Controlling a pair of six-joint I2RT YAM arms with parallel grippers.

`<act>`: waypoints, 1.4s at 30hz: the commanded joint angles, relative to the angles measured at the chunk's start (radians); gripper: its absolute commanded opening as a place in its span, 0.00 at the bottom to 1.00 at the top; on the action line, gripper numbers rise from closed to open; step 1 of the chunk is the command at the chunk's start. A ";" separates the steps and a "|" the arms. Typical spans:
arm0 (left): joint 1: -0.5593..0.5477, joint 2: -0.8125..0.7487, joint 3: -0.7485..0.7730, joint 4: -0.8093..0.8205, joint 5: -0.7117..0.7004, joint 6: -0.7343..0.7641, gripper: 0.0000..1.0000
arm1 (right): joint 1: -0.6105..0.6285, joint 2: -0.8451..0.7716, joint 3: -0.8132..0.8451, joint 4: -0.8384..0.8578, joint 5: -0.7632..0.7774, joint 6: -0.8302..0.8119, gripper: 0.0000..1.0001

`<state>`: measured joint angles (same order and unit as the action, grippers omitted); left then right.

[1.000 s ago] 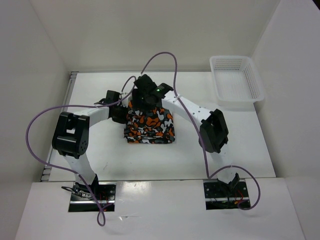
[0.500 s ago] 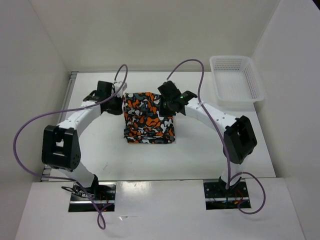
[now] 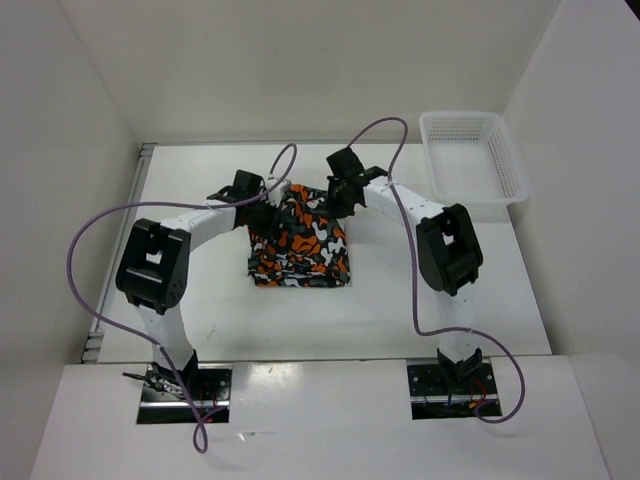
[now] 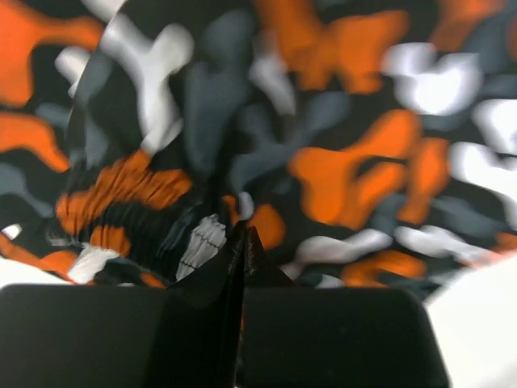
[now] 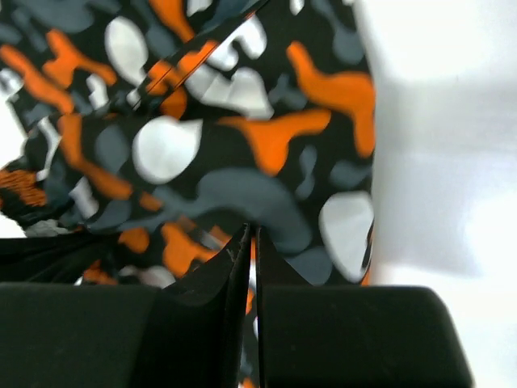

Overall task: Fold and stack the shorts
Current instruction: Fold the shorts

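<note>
shorts (image 3: 300,250) sit as a folded camo stack on the table (image 3: 450,300), left of the white mesh basket (image 3: 470,204) and nearer the arm bases than it, well apart from it. The stack's far edge, roughly level with the basket's near wall, lies beyond the two grippers

left gripper (image 3: 270,207): on the side of the stack farthest from the basket. Left wrist view shows its fingers (image 4: 202,323) pressed together to a point, with camo cloth bunched and wrinkled right at the tips, so it is clamped on the shorts

right gripper (image 3: 336,203): over the side of the stack nearest the basket, between the left gripper and the basket. Right wrist view shows its fingers (image 5: 202,323) almost touching, with a thin slit between them and orange cloth showing in it, but it is holding nothing. Cloth spreads out beyond the tips, with bare white table beside it

both arms come in from opposite sides of the stack, the right elbow below the basket's near-left corner and the left elbow on the far side of the stack from the basket. Purple cables (image 3: 80,260) loop over both
</note>
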<state>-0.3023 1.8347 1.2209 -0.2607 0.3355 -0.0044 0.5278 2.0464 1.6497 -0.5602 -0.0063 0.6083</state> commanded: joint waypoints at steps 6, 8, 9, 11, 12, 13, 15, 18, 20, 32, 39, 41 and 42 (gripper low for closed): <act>0.071 0.092 0.031 0.080 -0.035 0.004 0.00 | -0.057 0.199 0.117 0.051 0.009 0.015 0.12; 0.071 0.118 0.031 0.054 -0.035 0.004 0.00 | -0.066 0.227 0.117 0.051 0.018 0.025 0.15; 0.071 0.130 0.031 0.054 -0.035 0.004 0.00 | -0.066 0.227 0.117 0.051 0.019 0.025 0.15; 0.071 0.130 0.020 0.043 -0.035 0.004 0.00 | -0.066 0.195 0.117 0.051 0.019 0.025 0.22; 0.071 0.121 0.009 0.043 -0.014 0.004 0.00 | -0.066 0.170 0.117 0.051 0.019 0.025 0.26; 0.071 0.094 0.009 0.029 0.000 0.004 0.00 | -0.066 0.143 0.117 0.040 0.019 0.025 0.36; 0.071 0.045 0.009 0.018 0.020 0.004 0.04 | -0.066 0.034 0.117 0.030 0.028 0.013 0.53; 0.071 -0.083 0.067 -0.035 0.043 0.004 0.30 | -0.066 -0.124 0.127 0.003 0.068 0.002 0.87; 0.071 -0.179 0.101 -0.089 0.054 0.004 0.64 | -0.066 -0.202 0.108 -0.010 0.089 -0.007 1.00; 0.138 -0.581 0.025 -0.132 0.108 0.004 1.00 | -0.107 -0.804 -0.353 0.048 0.290 -0.035 1.00; 0.167 -0.922 -0.175 -0.092 0.016 0.004 1.00 | -0.126 -1.095 -0.547 0.013 0.402 0.021 1.00; 0.180 -1.027 -0.225 -0.092 -0.025 0.004 1.00 | -0.135 -1.188 -0.591 -0.013 0.424 0.065 1.00; 0.192 -1.060 -0.242 -0.092 -0.042 0.004 1.00 | -0.147 -1.212 -0.603 -0.032 0.424 0.076 1.00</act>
<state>-0.1326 0.8894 1.0058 -0.3927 0.3500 -0.0040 0.4023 0.9443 1.0695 -0.5663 0.3378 0.6346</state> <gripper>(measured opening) 0.998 0.999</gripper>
